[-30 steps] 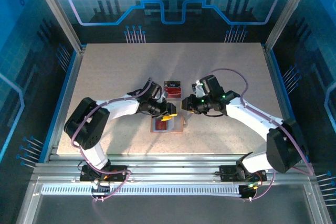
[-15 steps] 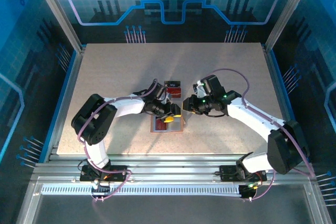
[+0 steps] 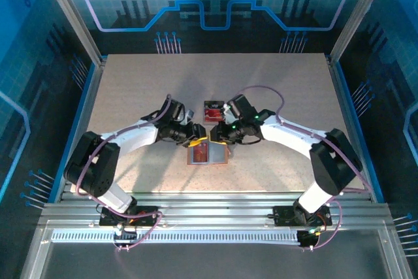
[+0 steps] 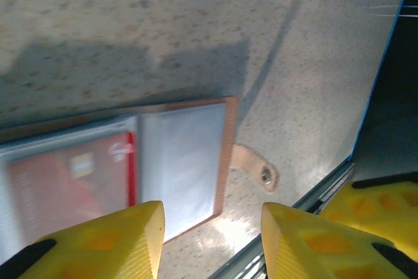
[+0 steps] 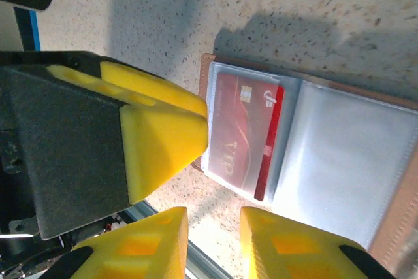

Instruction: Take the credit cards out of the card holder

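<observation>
Top external: card holder [image 3: 208,153] is being shown lying open at centre of table [image 3: 130,83], w/ both arms being bent in over it; loose cards [image 3: 212,110], red and dark, are being seen just beyond it.
Left gripper [image 4: 210,227]: being held partly open over the holder, nothing between its fingers; clasp tab [image 4: 258,166] is being shown sticking out beside the brown rim.
Right gripper [image 5: 214,223]: being held w/ only a narrow gap, nothing gripped, close beside the left arm's yellow finger [image 5: 163,129].
Red card [image 5: 241,135]: being carried in the holder's sleeve, not yet out; clear pocket [image 5: 346,161] next to it is being shown empty.
Risk: w/ both grippers being crowded at one edge, fingers could be knocked together. The thin card is prob. hard to pinch, so pocket film could be grabbed instead, or the holder dragged along if it isn't being pinned.
</observation>
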You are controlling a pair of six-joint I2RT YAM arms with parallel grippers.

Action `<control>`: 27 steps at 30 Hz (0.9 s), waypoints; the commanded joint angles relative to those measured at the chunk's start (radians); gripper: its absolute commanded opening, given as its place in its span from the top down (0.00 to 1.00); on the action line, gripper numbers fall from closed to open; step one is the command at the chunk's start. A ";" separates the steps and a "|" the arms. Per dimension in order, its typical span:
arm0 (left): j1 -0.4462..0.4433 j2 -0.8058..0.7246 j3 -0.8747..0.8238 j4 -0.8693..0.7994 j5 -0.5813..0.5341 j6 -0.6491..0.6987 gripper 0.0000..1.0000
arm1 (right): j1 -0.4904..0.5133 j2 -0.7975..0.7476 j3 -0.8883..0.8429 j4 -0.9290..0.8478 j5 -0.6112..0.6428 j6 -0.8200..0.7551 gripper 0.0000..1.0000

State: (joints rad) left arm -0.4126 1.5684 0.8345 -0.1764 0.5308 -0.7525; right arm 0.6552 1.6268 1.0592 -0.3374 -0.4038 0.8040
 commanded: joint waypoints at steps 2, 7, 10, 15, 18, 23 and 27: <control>0.032 -0.034 -0.085 -0.008 0.049 0.036 0.65 | 0.034 0.075 0.044 0.036 -0.011 0.032 0.74; 0.044 -0.017 -0.126 0.042 0.084 0.028 0.74 | 0.044 0.137 0.023 0.102 -0.022 0.067 0.75; 0.045 0.000 -0.129 0.055 0.090 0.029 0.79 | 0.047 0.167 0.008 0.136 -0.029 0.082 0.76; 0.046 0.031 -0.125 0.057 0.089 0.044 0.84 | 0.049 0.204 -0.011 0.171 -0.042 0.094 0.77; 0.047 0.037 -0.123 0.052 0.081 0.049 0.85 | 0.048 0.218 -0.018 0.188 -0.048 0.100 0.77; 0.049 0.051 -0.119 0.032 0.059 0.066 0.87 | 0.049 0.241 -0.020 0.213 -0.062 0.107 0.78; 0.051 0.057 -0.124 0.033 0.058 0.069 0.88 | 0.052 0.252 -0.020 0.225 -0.064 0.113 0.78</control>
State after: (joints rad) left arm -0.3702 1.6093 0.7143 -0.1287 0.5919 -0.7120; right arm 0.6903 1.8591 1.0470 -0.1371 -0.4500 0.9024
